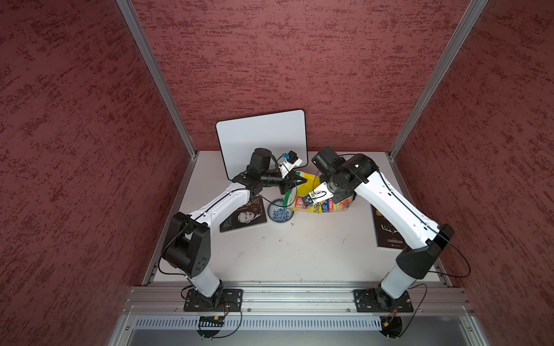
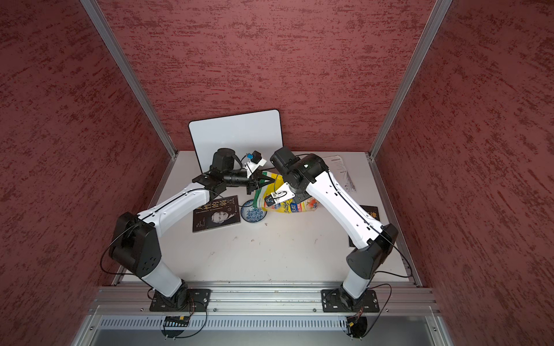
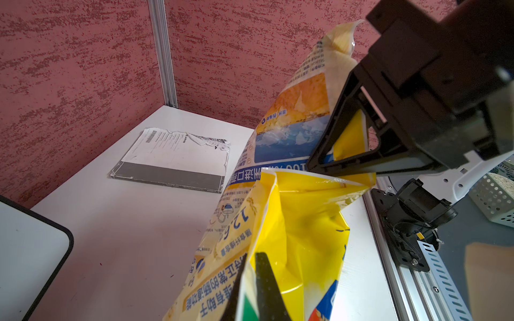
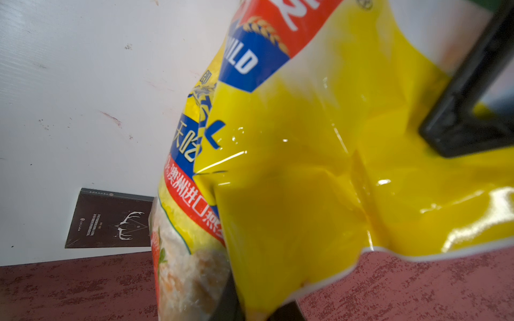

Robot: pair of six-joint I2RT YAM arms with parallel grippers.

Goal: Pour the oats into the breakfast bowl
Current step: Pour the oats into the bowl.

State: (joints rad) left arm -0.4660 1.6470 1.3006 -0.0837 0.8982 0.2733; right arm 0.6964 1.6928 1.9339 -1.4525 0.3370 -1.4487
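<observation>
While both my claws are pinched on the big yellow stand-up oats pouch with the red-and-blue logo (image 1: 322, 201), I read this as the tipping step of the pour: pouch is lifted and leaned over, green-white top band toward the small round white porcelain bowl with the blue floral inside (image 1: 280, 211), which sits on the white tabletop (image 1: 299, 254) between the arms, just beside the pouch mouth. My left gripper (image 1: 290, 185) is pressed together on the pouch's upper edge near the mouth; left wrist view shows a black finger (image 3: 267, 289) clamped on the film there. My right gripper (image 3: 345, 166) is closed on a fold of yellow film at the pouch's other end, lifting the base; right wrist view shows a finger (image 4: 470, 91) flat on the glossy yellow skin. No pale flakes visible in the bowl in either top view, pattern shows bare, so the pour looks not yet started, or barely. Whether the mouth is truly above the rim or just beside it I cannot tell. Next move, my guess: raise the base end more, line the mouth over the bowl centre, go slow since the bowl is much smaller than the pouch and the soft film can slump and dump wide. Dark portrait-cover book (image 2: 216, 213) lies just beside the bowl, another dark book (image 1: 388, 230) under my right arm, white board (image 1: 262, 140) leans at the back wall
</observation>
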